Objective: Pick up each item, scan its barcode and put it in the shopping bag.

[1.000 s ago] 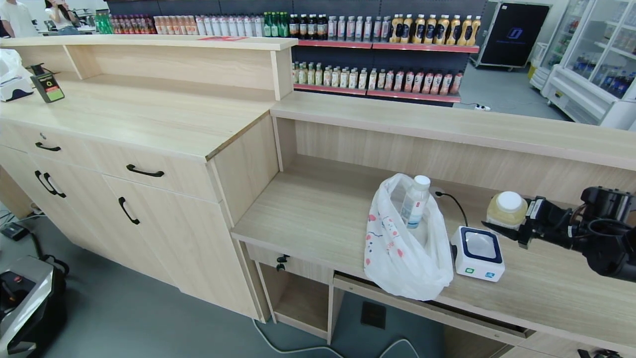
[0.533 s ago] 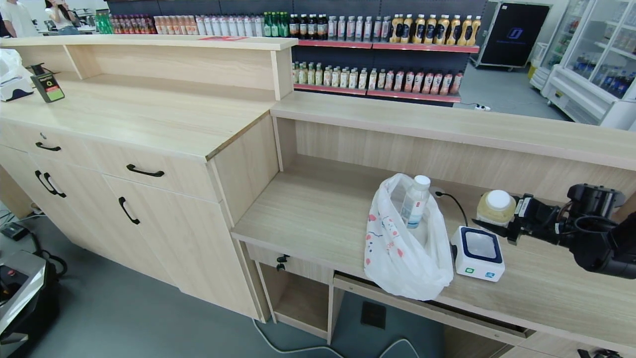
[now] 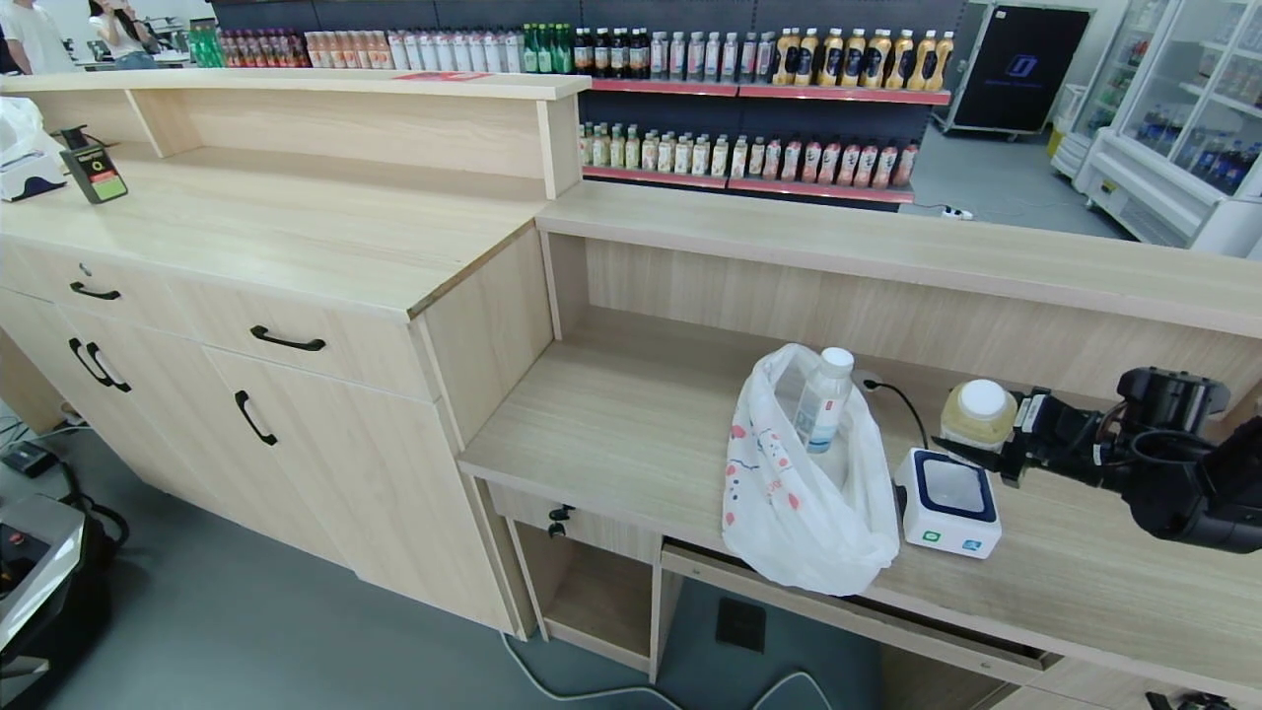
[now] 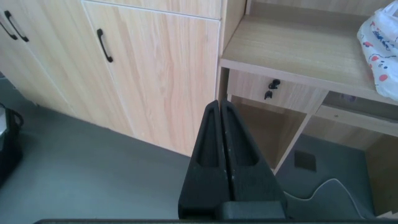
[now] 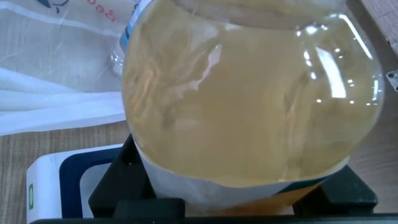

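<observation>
**Moved left with the jar, now just behind the scanner**

Carried leftward over the last second: the jar [image 3: 976,412] and the right gripper [image 3: 986,442], from off to the right of the scanner [image 3: 948,501] to just behind its far right corner. Drew the right arm further into the head view in the same shift. Left untouched meanwhile: scanner, shopping bag [image 3: 804,503] and the clear bottle [image 3: 823,399] standing in it.

Clamped on the jar, the right jaws. Shows one dark finger [image 3: 971,456] under the jar in the head view; hides the other behind it. Holds the jar upright, white cap on top, yellowish contents. Cannot tell whether the jar's base touches the worktop [image 3: 631,414] or hangs above it. Cannot make out any barcode. Covers much of the scanner in the right wrist view, with a corner still peeking out beneath. Cuts the right arm off at the head view's edge.

Stands the clear bottle in the shopping bag's open mouth; cap, neck and nearly the whole body visible. Stands the bag just left of the scanner, nearly touching.

Pressed together, the jaws of the left gripper [image 4: 222,143], hanging low over the floor [image 4: 93,174] near a cabinet door [image 4: 155,68].
</observation>
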Robot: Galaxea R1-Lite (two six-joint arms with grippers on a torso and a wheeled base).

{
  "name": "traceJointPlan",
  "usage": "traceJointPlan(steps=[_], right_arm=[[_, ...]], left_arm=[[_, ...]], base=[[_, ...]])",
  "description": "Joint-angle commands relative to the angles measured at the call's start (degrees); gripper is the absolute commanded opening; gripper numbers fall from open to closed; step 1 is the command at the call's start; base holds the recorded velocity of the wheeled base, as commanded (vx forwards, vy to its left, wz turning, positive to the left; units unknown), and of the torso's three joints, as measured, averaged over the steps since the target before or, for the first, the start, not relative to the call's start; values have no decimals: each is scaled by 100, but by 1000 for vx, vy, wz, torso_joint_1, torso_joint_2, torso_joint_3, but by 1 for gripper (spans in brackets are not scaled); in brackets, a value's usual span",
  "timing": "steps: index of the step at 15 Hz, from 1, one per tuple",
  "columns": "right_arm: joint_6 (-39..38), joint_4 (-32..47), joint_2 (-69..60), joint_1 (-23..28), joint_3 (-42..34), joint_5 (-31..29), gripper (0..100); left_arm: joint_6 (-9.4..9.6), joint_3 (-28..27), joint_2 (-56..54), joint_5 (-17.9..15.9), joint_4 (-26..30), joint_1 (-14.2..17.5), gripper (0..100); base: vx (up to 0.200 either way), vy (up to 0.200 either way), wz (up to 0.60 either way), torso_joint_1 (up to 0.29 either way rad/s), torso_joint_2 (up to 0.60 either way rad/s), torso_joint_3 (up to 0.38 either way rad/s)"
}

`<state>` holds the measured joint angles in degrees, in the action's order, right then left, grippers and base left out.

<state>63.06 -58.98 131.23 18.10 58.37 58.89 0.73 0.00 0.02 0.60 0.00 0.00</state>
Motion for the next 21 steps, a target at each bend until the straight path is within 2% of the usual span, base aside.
traceJointPlan(steps=[1,13,14,15,17,18,19,20,21], right_arm=[[4,0,16,-17,8,8,0],[-48,53,-63,0,25,-1,0],[-374,194,-414,-9,-10,-9,0],[-1033,545,-968,-17,-273,-132,0],[-2914,1011,-2409,97,-1003,-923,0],[-3819,1117,-3033,106,-1346,-1635,0],[-4381,1275,-3543,106,-1618,-2831,0],[-4751,1459,-3868,53,-1820,-3727,0],[-4900,1512,-4123,-9,-2040,-4149,0]], left_arm=[[6,0,-2,2,0,0,0],[-3,0,-2,2,0,0,0],[6,0,-2,2,0,0,0],[-3,0,-2,2,0,0,0],[6,0,-2,2,0,0,0],[-3,0,-2,2,0,0,0],[6,0,-2,2,0,0,0],[-3,0,-2,2,0,0,0],[6,0,-2,2,0,0,0]], base=[[0,0,0,0,0,0],[0,0,0,0,0,0],[0,0,0,0,0,0],[0,0,0,0,0,0],[0,0,0,0,0,0],[0,0,0,0,0,0],[0,0,0,0,0,0],[0,0,0,0,0,0],[0,0,0,0,0,0]])
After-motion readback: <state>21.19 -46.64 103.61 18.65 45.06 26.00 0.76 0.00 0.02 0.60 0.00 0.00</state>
